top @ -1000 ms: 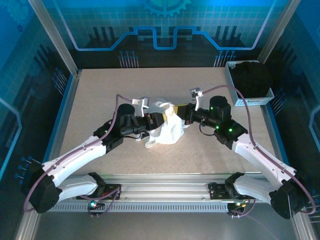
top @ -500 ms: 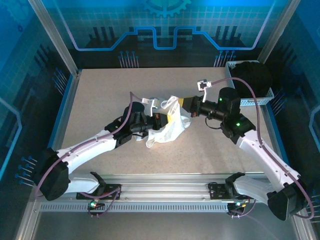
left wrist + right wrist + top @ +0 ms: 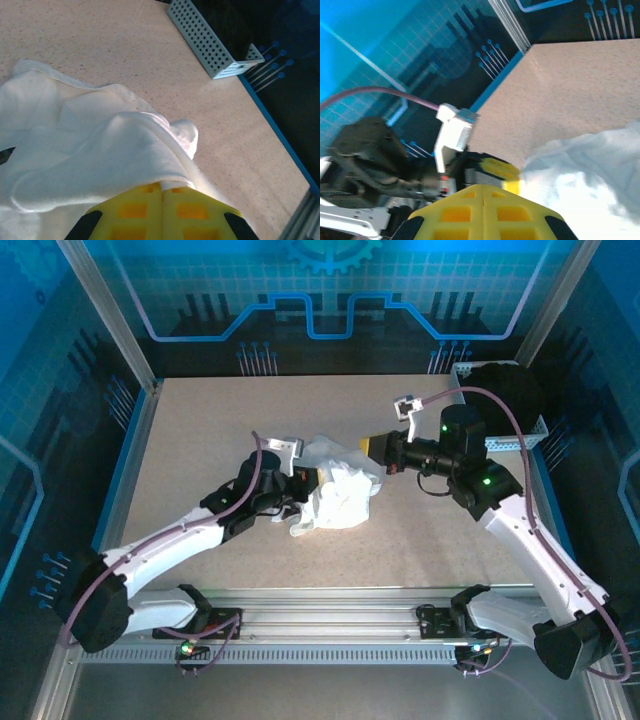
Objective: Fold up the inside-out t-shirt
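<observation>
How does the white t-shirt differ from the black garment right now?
Colour: the t-shirt is white, while the black garment is dark.
Place: the t-shirt lies in the middle of the table, and the black garment sits in the perforated basket at the far right corner.
Handling: the left gripper has its jaws shut on the t-shirt, and no gripper touches the black garment.
Both are bunched up, not spread flat.

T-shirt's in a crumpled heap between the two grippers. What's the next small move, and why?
Probably draw the left gripper outward, away from the right gripper. The t-shirt lies bunched in a heap, with the left jaws shut on a fold, so spreading should open it flat before folding.
</observation>
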`<action>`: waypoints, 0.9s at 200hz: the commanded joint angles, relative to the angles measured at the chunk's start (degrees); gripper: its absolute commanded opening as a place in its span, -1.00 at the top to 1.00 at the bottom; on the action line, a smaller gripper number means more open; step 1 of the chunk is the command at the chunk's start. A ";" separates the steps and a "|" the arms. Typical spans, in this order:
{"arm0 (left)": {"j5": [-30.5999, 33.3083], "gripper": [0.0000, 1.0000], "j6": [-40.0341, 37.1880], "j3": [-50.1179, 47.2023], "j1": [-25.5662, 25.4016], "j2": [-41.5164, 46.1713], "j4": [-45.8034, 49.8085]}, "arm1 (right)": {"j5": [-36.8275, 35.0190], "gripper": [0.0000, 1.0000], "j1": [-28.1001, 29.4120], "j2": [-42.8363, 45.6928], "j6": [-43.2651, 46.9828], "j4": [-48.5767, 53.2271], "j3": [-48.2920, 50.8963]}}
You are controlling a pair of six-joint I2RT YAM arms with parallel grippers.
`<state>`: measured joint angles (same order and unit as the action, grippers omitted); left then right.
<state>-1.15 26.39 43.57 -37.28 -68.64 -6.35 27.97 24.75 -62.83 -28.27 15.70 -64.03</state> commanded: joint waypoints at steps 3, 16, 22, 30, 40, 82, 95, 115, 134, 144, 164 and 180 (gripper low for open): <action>-2.81 1.00 -2.41 -1.63 0.10 3.17 -3.67 | -10.03 1.00 2.80 -2.56 9.67 8.83 -0.39; -2.81 1.00 -2.14 -2.12 0.10 3.87 -3.04 | -11.98 0.76 3.55 -3.40 12.88 8.65 1.99; -2.73 1.00 -1.96 -2.32 0.10 4.19 -2.81 | -10.79 0.63 4.01 -3.88 13.93 7.50 3.29; -2.72 1.00 -1.84 -2.47 0.10 4.52 -2.39 | -8.15 0.49 5.39 -4.52 15.86 5.39 5.14; -2.81 1.00 -1.66 -2.36 0.11 5.04 -1.93 | -6.36 0.37 7.89 -5.23 18.16 2.06 7.75; -3.30 1.00 -0.99 -2.03 0.10 6.17 -1.09 | -5.06 0.00 13.34 -7.32 22.38 -11.85 16.30; -3.55 1.00 -0.85 -1.86 0.10 6.23 -0.87 | -7.19 -0.01 14.08 -9.23 22.78 -13.25 16.10; -3.60 1.00 -0.90 -1.70 0.14 6.35 -0.59 | -10.27 0.04 14.18 -11.97 23.31 -13.42 14.69; -3.51 1.00 -0.71 -1.71 0.10 6.46 -0.59 | -13.31 0.13 14.18 -13.66 24.82 -12.71 14.90; -3.62 1.00 -0.54 -1.73 0.14 6.52 -0.72 | -13.26 0.17 14.14 -13.79 24.98 -13.35 15.94; -3.79 1.00 -0.41 -1.47 0.11 6.33 -0.87 | -14.31 0.20 14.53 -13.25 24.84 -14.85 17.89; -4.03 1.00 -0.41 -1.21 0.12 6.23 -0.86 | -15.84 0.28 14.58 -12.64 24.75 -15.95 19.10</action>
<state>-3.60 25.54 41.52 -37.28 -63.68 -6.70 15.14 38.48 -76.31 -4.62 3.09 -47.00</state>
